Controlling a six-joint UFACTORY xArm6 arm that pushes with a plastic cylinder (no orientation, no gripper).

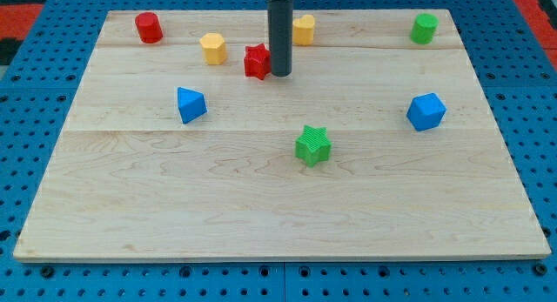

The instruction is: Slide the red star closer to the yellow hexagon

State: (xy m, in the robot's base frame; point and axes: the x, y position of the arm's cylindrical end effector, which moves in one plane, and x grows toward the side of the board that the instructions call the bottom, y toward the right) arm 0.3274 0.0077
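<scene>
- Red star [256, 62], small and ridged, upper centre of the frame, flat on the wooden board [261, 206].
- Pressed against the star's right side: my tip [280, 74], the lower end of a straight dark rod — no jaws on it, nothing grasped, only contact.
- Just to the star's left, near but apart: yellow hexagon [213, 48].
- Behind the rod, slightly to the right, partly hidden: a second yellow block [305, 29], shape hard to make out.
- Top left corner of the board: red cylinder [149, 28]; top right corner: green cylinder [425, 28].
- Left of centre: blue block [191, 104], angular, wedge-like; at right: blue block, faceted [426, 111].
- Below centre, well apart from the rest: green star [313, 145].
- No containers — every block loose on the board.
- Board of pale planks, seams running left to right, laid on a blue perforated table [26, 84]; a strip of red at the upper right edge of the frame.
</scene>
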